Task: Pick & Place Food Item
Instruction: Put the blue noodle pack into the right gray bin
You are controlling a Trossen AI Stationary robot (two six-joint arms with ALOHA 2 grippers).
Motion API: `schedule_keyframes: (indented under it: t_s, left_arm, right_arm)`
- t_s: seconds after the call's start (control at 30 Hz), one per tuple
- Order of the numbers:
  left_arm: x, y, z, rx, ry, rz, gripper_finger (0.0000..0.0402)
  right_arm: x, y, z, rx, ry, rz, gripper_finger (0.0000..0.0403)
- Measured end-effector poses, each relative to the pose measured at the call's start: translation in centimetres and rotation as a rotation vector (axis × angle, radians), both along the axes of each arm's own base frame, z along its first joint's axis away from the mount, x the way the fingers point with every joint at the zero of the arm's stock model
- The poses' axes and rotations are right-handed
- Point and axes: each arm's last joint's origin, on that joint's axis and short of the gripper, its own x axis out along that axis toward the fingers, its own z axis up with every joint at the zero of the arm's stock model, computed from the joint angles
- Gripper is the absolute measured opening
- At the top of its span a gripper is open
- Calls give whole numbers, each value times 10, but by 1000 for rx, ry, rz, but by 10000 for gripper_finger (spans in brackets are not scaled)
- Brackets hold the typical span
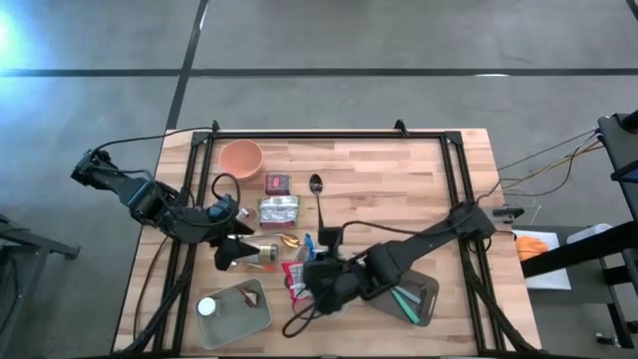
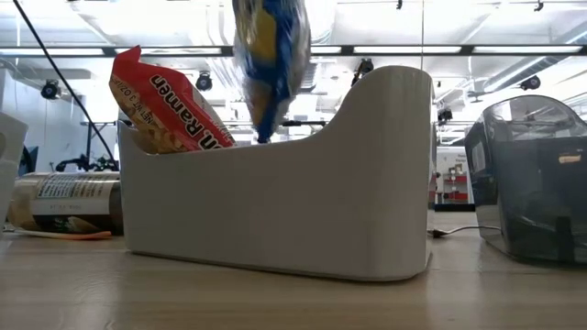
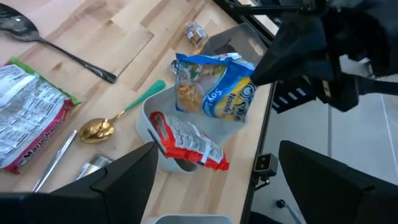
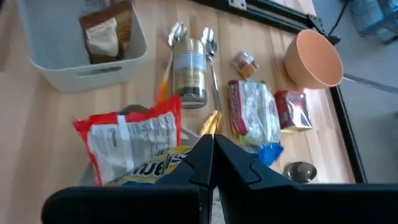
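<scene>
Right gripper: fingers pressed together on the top edge of the blue-and-yellow noodle packet; the packet hangs from the fingers over the small white bin, its lower end inside the bin opening in the low view.

Red ramen packet: stands tilted inside the same bin, leaning toward the bin's wall; the blue-and-yellow noodle packet is just beside it.

In the high view, the bin and both packets sit at about 6 o'clock from the table centre, beneath the right gripper.

Left gripper: fingers spread apart, nothing between them; positioned at about 8 o'clock from the table centre, near the tin can lying on its side.

Other items on the wooden table, high view:
- orange bowl at 11 o'clock;
- small red packet just beside the bowl, toward the centre;
- silver-and-green packet near the red one, toward the front edge;
- dark spoon near 12 o'clock of the bin;
- gold spoon with green handle touching or just beside the bin;
- large grey bin at 7 o'clock, holding a brown packet;
- dark tray at 5 o'clock.
</scene>
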Motion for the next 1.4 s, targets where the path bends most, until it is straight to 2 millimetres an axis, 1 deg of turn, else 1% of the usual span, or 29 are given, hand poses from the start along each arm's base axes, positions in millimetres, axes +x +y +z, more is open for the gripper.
schedule_keyframes:
  t_s: [0.1,0.23,0.63,0.83,0.97,1.23,1.4]
  left_arm:
    - [-1,0,-1,2,9,-4,340]
    - [-1,0,-1,-6,15,-14,340]
    - [-1,0,-1,-4,19,-15,340]
    - [-1,0,-2,-2,24,-18,340]
    - [-1,0,-2,-2,26,-22,340]
    - [-2,0,-2,2,32,-21,340]
    - [-2,0,-2,1,33,-21,340]
  right_arm:
    - [2,3,-9,-35,48,-12,8]
    - [4,6,-13,-41,41,-23,8]
    - [3,5,-30,-65,88,-31,8]
    - [2,8,-46,-75,142,3,8]
    - [3,13,-59,-72,138,17,8]
    - [5,13,-77,-70,130,16,8]
    - [9,17,-85,-18,94,34,8]
